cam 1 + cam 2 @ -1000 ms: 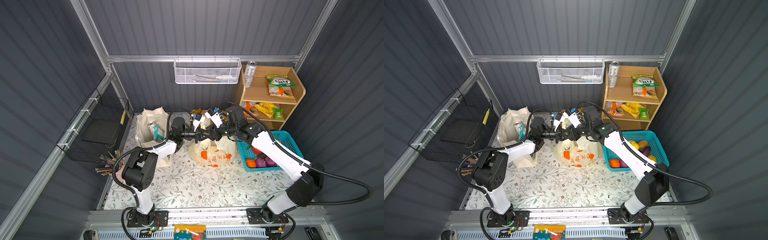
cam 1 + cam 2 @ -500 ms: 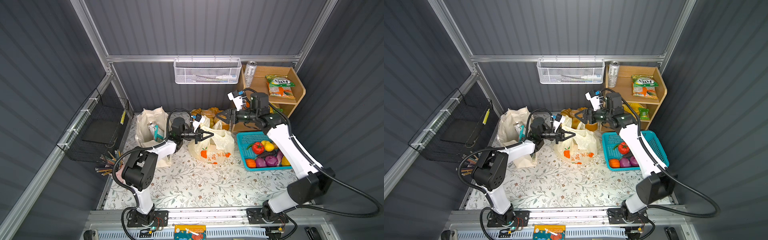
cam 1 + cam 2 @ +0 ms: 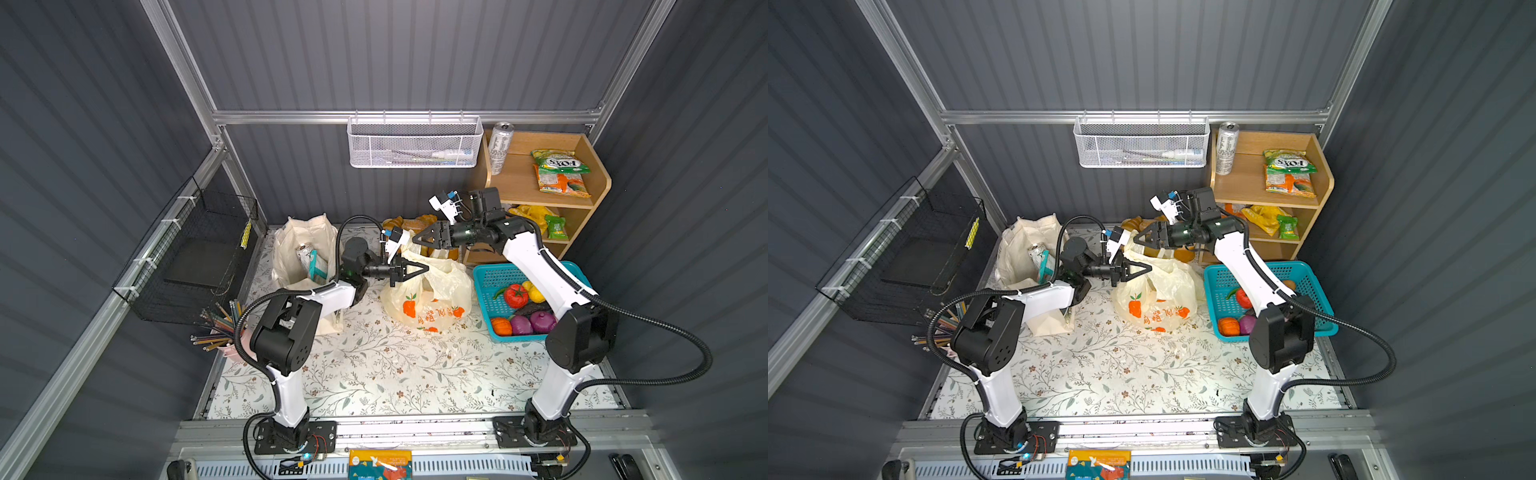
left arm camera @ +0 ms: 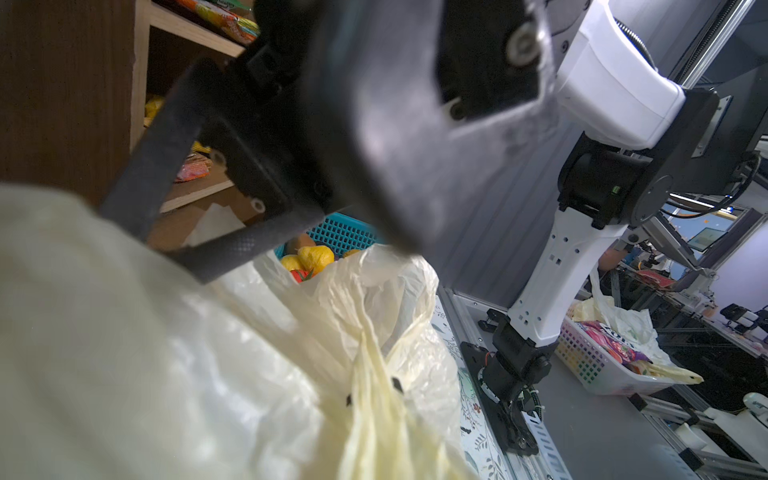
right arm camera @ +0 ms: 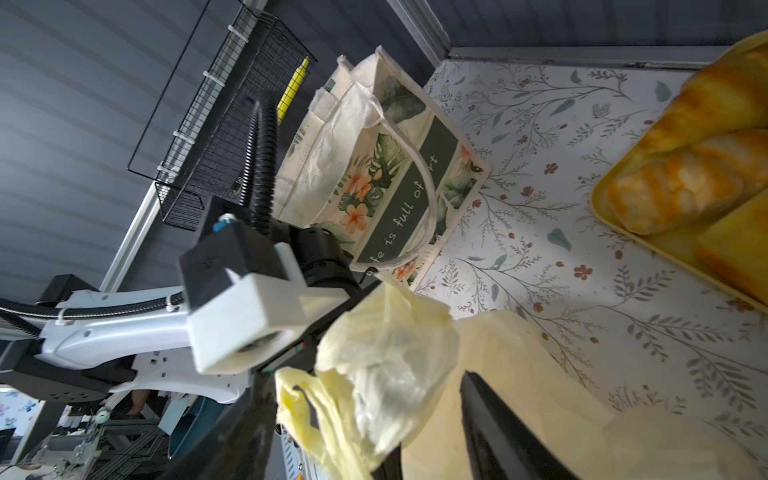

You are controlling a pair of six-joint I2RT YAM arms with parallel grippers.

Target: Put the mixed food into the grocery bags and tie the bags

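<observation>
Since a second ago the right gripper [image 3: 420, 239] has drawn away from the left gripper [image 3: 424, 270], up and toward the back edge of the floral-covered desk [image 3: 374, 374]; the left one has stayed put. At the desk's back left corner the cream canvas tote with a leaf-printed side [image 3: 291, 245] stands open, a tall white drink can [image 3: 304, 252] and a flat teal-and-white packet [image 3: 319, 268] poking up inside it. Just to its right the left gripper is closed tight, pinching a bunched handle of the thin pale-yellow plastic bag with orange prints [image 3: 430, 303], which slumps at mid-desk. Behind the bag a yellow tray [image 5: 673, 249] of toy bread loaves [image 5: 685, 183] lies at the back edge. The right gripper hangs above the bag's far side, jaws spread wide, holding nothing. Near the right edge a teal plastic lattice basket [image 3: 488, 282] holds a red toy tomato [image 3: 516, 295], a yellow lemon [image 3: 535, 291], an orange toy fruit [image 3: 500, 326] and two purple onions [image 3: 532, 322]. At the back right corner a wooden shelf unit [image 3: 519, 183] carries another white can [image 3: 500, 145] and snack packets [image 3: 559, 172].
</observation>
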